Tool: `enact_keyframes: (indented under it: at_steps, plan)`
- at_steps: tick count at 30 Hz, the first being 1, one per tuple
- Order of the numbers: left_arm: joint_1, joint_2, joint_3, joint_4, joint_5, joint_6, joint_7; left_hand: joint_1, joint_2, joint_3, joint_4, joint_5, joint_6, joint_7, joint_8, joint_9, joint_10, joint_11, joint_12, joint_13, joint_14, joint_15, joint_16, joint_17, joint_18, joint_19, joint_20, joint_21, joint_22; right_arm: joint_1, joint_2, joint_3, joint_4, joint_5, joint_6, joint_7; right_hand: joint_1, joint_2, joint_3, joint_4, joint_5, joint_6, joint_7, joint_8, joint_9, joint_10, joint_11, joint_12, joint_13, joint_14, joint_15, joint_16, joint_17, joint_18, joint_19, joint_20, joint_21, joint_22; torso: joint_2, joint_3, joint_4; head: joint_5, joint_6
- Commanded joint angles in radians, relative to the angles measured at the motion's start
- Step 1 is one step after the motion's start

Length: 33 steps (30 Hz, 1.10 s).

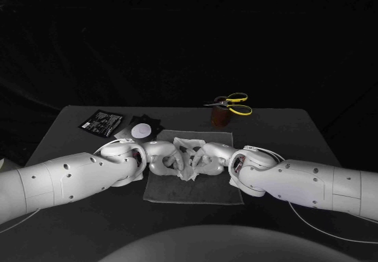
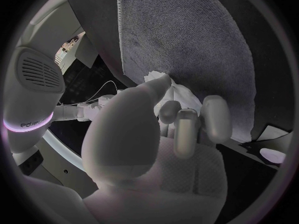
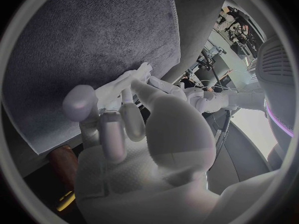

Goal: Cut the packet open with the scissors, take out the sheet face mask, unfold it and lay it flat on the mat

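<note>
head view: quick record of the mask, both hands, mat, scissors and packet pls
sheet mask: white sheet mask, crumpled, not yet flat, over the mat
left hand: left hand holds one side of it
right hand: right hand holds the other side
mat: grey mat on the black table
scissors: yellow-handled scissors lying across a brown holder beyond the mat
packet: black packet on the far left of the table

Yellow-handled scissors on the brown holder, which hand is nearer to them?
Right. The right hand holds the white sheet mask over the grey mat, almost straight in front of the yellow-handled scissors; the left hand holds it too, farther left in the head view.
</note>
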Motion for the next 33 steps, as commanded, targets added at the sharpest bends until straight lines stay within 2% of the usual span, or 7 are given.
enact_keyframes:
  at_steps: [1, 3, 9, 19, 33]
  plan:
    - [0.000, 0.004, 0.001, 0.001, -0.006, 0.016, 0.001, -0.001, 0.012, 0.007, 0.000, 0.003, 0.014, 0.000, 0.005, -0.002, 0.009, 0.000, 0.006, 0.006, 0.052, -0.009, 0.005, 0.104, -0.008, 0.006, 0.000, 0.005, 0.012, 0.000, 0.000, 0.001, 0.000, 0.000, -0.002, 0.010, 0.010, 0.018, 0.013, -0.005, -0.003, 0.022, -0.008, 0.012, 0.005, 0.004, -0.011, 0.008, 0.007, 0.078, -0.011, 0.006, 0.131, 0.002, 0.001, -0.004, 0.005, 0.109, 0.000, 0.0001, 0.0002, -0.001, 0.000]
    - [0.000, 0.005, 0.001, 0.001, -0.006, 0.017, 0.000, -0.001, 0.014, 0.008, -0.001, 0.003, 0.021, -0.002, 0.007, -0.001, 0.010, -0.001, 0.006, 0.008, 0.052, -0.010, 0.005, 0.105, -0.009, 0.007, -0.001, 0.006, 0.014, 0.000, 0.000, 0.001, 0.000, 0.000, -0.003, 0.011, 0.025, 0.028, 0.019, -0.013, -0.004, 0.052, -0.022, 0.033, 0.016, 0.007, -0.022, 0.010, 0.010, 0.078, -0.020, 0.006, 0.132, 0.001, 0.002, -0.011, 0.009, 0.111, 0.000, 0.0000, 0.0001, -0.003, 0.000]
    - [0.000, 0.006, 0.001, -0.003, -0.006, 0.018, -0.003, -0.001, 0.016, 0.009, -0.001, 0.004, 0.028, -0.003, 0.010, -0.001, 0.011, -0.002, 0.007, 0.009, 0.053, -0.010, 0.005, 0.107, -0.009, 0.008, -0.001, 0.008, 0.016, 0.000, -0.002, 0.001, 0.001, -0.002, -0.005, 0.014, 0.041, 0.040, 0.022, -0.027, -0.004, 0.081, -0.045, 0.068, 0.039, 0.020, -0.042, 0.021, 0.025, 0.079, -0.037, 0.007, 0.134, 0.000, 0.006, -0.027, 0.017, 0.114, 0.001, 0.0004, 0.0005, -0.005, 0.000]
    - [0.000, 0.008, 0.001, -0.009, -0.010, 0.025, -0.020, -0.002, 0.023, 0.011, -0.002, 0.003, 0.042, -0.004, 0.015, -0.001, 0.014, -0.002, 0.008, 0.015, 0.056, -0.011, 0.005, 0.114, -0.011, 0.014, -0.002, 0.015, 0.023, 0.000, -0.008, 0.001, 0.003, -0.009, -0.010, 0.015, 0.049, 0.047, 0.024, -0.040, -0.004, 0.082, -0.058, 0.102, 0.065, 0.047, -0.054, 0.052, 0.064, 0.080, -0.048, 0.009, 0.137, -0.003, 0.011, -0.038, 0.031, 0.117, 0.002, 0.0003, 0.0009, -0.008, 0.000]
    - [0.000, 0.011, 0.001, -0.011, -0.019, 0.018, -0.029, -0.006, 0.042, 0.013, -0.002, 0.003, 0.091, -0.011, 0.039, 0.005, 0.029, -0.007, 0.013, 0.034, 0.063, -0.015, 0.007, 0.134, -0.014, 0.022, -0.004, 0.025, 0.034, 0.000, -0.020, 0.001, 0.011, -0.011, -0.039, 0.026, 0.051, 0.056, 0.042, -0.050, -0.004, 0.075, -0.059, 0.132, 0.089, 0.058, -0.057, 0.062, 0.080, 0.081, -0.051, 0.011, 0.142, -0.006, 0.017, -0.043, 0.046, 0.121, 0.002, 0.0009, 0.0008, -0.007, 0.000]
